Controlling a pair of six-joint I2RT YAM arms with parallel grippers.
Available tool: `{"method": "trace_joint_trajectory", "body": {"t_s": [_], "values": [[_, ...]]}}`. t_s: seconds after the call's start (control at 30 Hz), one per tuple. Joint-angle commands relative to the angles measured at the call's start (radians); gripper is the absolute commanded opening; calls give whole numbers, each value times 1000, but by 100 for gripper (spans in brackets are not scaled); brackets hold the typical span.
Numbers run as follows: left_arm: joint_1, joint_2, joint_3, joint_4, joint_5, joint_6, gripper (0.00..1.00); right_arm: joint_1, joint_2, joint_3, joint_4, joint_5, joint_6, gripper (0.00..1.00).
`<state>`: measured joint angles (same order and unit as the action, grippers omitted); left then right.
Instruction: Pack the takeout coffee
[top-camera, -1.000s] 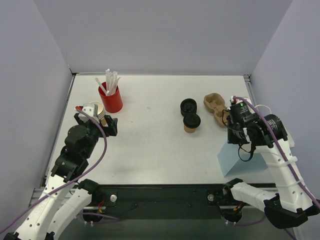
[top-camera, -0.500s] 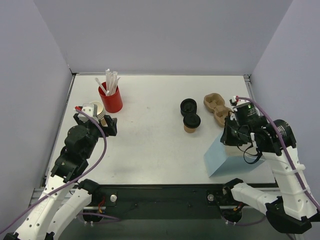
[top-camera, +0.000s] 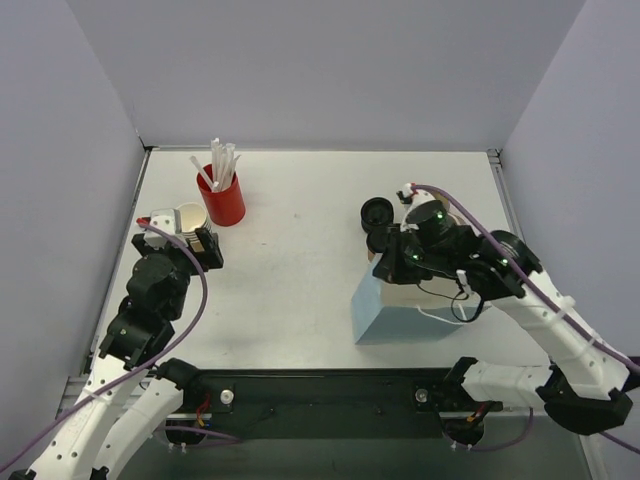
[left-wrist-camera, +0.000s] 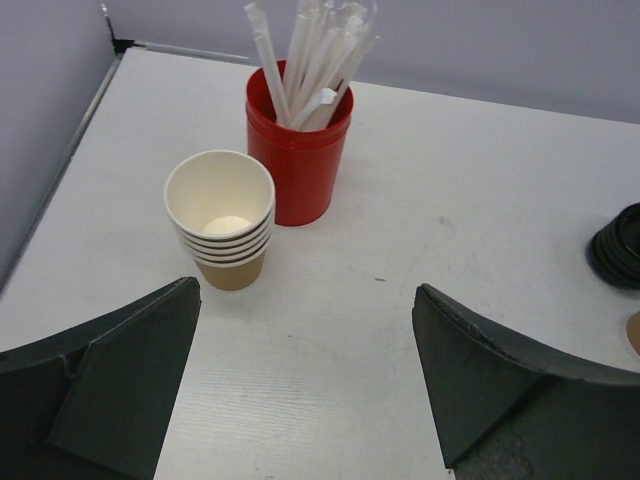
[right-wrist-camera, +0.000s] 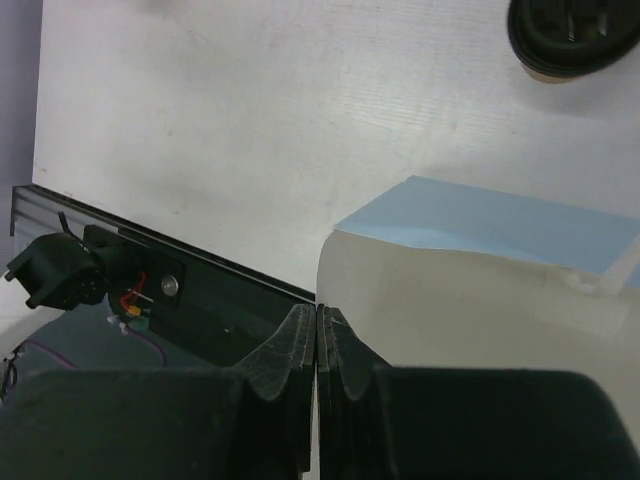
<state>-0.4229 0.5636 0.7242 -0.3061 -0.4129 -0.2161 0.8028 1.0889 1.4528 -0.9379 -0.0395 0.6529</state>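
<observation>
The takeout coffee (top-camera: 381, 238), a tan cup with a black lid, stands mid-table, partly hidden by my right arm. It shows from above in the right wrist view (right-wrist-camera: 572, 38). My right gripper (top-camera: 384, 272) is shut on the top edge of a light blue paper bag (top-camera: 400, 320) with a cream inside (right-wrist-camera: 470, 290). It holds the bag open just in front of the coffee. My left gripper (left-wrist-camera: 305, 390) is open and empty, high over the table near a stack of cream lidless cups (left-wrist-camera: 222, 215).
A red cup of wrapped straws (top-camera: 222, 195) stands at the back left, beside the cup stack (top-camera: 190, 218). Loose black lids (top-camera: 377, 211) lie just behind the coffee. The table's black front rail (right-wrist-camera: 150, 280) is close below the bag.
My right arm has swung the blue bag left from the right edge to just in front of the coffee, hiding the cardboard carrier. My left gripper has shifted slightly left.
</observation>
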Motion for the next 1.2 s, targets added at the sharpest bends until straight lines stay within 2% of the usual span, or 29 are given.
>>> {"method": "trace_joint_trajectory", "body": {"t_s": [0.0,0.17,0.37,0.6,0.9,0.97,1.0,1.17], "values": [[6,-30,23,-16,-188,-26,97,91,141,75,175,84,102,0],[9,-60,18,-28,-282,-57,97,127,256,150,293,81,145,0],[10,-85,1,-5,-253,-42,97,134,471,329,350,18,125,0],[12,-70,6,-10,-251,-26,97,133,641,515,352,-26,96,0],[12,-36,4,-8,-253,-12,97,116,743,563,349,-149,54,3],[12,-25,4,-8,-248,-9,97,110,750,577,349,-154,48,9],[12,-24,4,-8,-247,-8,97,107,750,586,349,-157,47,18],[12,-13,0,4,-181,9,95,78,729,649,349,-197,-8,32]]}}
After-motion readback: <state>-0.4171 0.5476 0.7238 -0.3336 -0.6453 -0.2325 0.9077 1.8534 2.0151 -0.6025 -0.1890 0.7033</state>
